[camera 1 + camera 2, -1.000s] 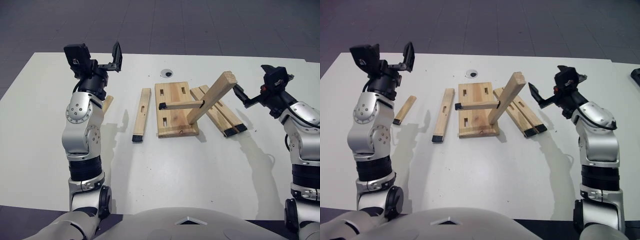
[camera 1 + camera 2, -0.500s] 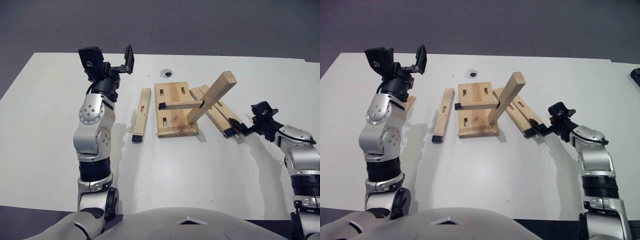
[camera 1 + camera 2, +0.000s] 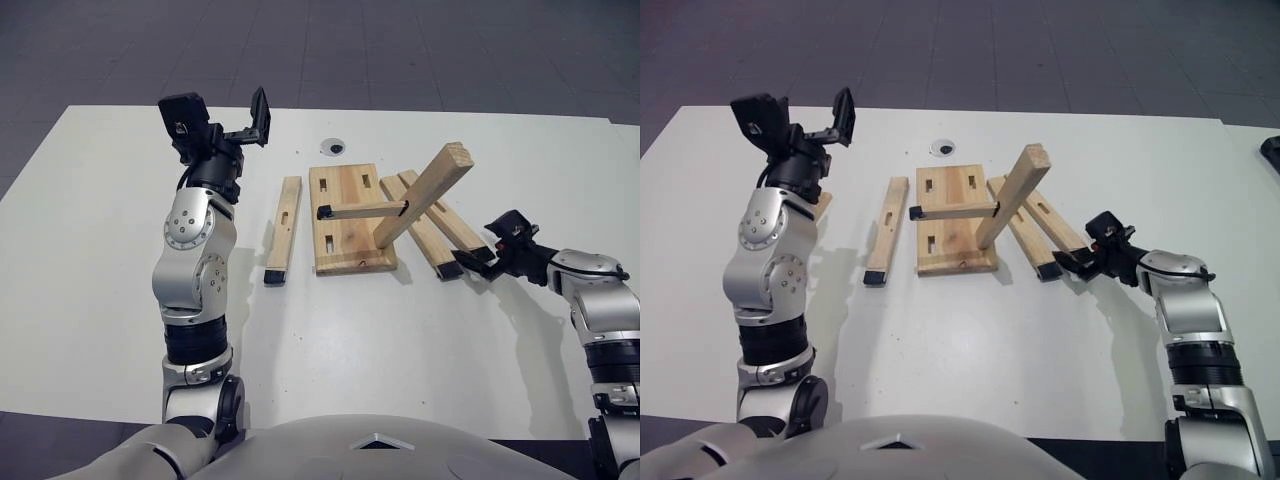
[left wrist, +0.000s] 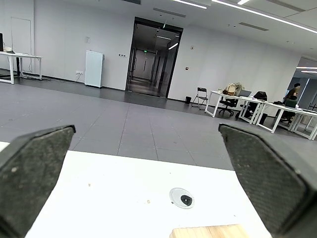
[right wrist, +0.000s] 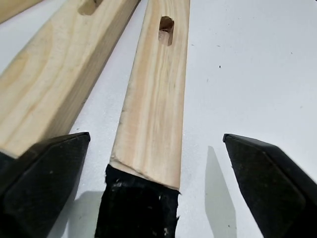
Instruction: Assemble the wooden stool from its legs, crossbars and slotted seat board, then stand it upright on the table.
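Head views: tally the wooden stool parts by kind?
Seat board: 1
Legs: 4 (one standing tilted in the board, one loose left of it, two right of it)
Crossbars: 2 (one plugged into the tilted leg, one partly hidden far left)
Total: 7

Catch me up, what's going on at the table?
The right gripper sits low on the table, open around the black-capped end of a loose leg, not yet gripping it. The left gripper is raised, open and empty. A tilted leg stands on the seat board with a crossbar sticking out of it.
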You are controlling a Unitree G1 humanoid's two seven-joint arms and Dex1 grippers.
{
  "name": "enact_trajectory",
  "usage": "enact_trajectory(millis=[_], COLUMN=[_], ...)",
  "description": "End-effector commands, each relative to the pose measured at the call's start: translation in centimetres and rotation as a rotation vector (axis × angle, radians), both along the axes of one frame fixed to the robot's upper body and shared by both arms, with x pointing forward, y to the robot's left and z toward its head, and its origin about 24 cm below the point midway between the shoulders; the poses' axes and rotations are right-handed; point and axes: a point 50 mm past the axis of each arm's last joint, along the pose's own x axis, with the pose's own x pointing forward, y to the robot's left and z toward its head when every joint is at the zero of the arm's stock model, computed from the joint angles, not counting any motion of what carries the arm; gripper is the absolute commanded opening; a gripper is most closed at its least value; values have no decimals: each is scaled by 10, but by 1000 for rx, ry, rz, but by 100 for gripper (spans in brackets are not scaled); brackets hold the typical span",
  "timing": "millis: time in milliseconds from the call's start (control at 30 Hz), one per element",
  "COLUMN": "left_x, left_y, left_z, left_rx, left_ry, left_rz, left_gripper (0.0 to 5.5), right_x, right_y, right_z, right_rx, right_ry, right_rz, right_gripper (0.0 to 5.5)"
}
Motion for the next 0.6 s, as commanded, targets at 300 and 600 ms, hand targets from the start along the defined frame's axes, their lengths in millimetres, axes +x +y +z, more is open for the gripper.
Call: enact_trajectory(millis=[300, 600], left_x=[5, 10], left_y=[0, 6], left_z=[2, 0], left_rx=[6, -14], left_ry=[37, 63], left_rz=[26, 65], left_gripper=[540, 540], right_x=[-8, 8], right_y=[1, 1], right_z=[-12, 4], right_rx=[18, 166], right_ry=[205, 157], right_rz=[-35, -115], right_gripper=[311, 210])
